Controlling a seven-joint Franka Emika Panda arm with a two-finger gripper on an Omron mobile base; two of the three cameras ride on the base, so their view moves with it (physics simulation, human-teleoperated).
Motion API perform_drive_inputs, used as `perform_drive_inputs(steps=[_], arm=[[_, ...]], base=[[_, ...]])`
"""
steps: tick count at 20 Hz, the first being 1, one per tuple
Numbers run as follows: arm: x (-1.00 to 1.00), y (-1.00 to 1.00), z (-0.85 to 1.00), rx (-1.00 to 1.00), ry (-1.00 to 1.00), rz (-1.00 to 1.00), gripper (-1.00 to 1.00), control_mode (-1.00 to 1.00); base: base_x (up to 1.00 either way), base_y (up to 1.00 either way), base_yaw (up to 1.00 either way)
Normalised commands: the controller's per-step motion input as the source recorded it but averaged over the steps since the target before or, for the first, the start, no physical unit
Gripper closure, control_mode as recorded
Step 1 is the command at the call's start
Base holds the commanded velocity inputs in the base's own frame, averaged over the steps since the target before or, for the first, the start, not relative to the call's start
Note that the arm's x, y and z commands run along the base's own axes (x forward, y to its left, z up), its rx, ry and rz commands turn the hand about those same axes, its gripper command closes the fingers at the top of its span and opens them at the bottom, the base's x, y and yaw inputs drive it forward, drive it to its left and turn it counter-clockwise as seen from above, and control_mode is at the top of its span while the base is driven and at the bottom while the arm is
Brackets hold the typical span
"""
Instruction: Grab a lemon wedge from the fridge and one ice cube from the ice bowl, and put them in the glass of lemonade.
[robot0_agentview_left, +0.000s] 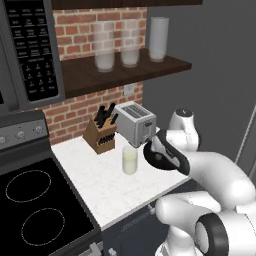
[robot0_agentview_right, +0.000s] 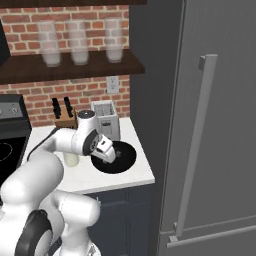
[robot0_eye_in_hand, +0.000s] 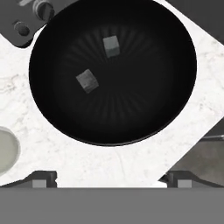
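Observation:
My gripper hangs open over the ice bowl, a shallow black dish at the counter's right end. In the hand view the ice bowl lies straight below my gripper, with two grey ice cubes in it and nothing between the fingers. The glass of lemonade stands on the white counter left of the bowl, beside my arm. The fridge stands to the right with its door shut and its long grey handle facing me. The lemon wedge is hidden.
A silver toaster and a wooden knife block stand against the brick wall behind the glass. A dark shelf above carries three tall frosted glasses. The black stove adjoins the counter on the left.

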Motion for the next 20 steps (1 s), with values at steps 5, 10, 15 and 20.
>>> perform_drive_inputs(steps=[5,10,15,20], arm=[[0.22,0.0,-0.34,0.0,0.04,0.0,-1.0,-1.0],[0.14,0.03,-0.27,0.0,0.02,0.0,-1.0,-1.0],[0.21,0.0,-0.08,0.0,0.0,0.0,-1.0,-1.0],[0.19,0.0,-0.1,0.0,0.0,0.0,-1.0,-1.0]], base=[[0.0,0.0,0.0],[0.0,0.0,0.0],[0.0,0.0,0.0],[0.0,0.0,0.0]])
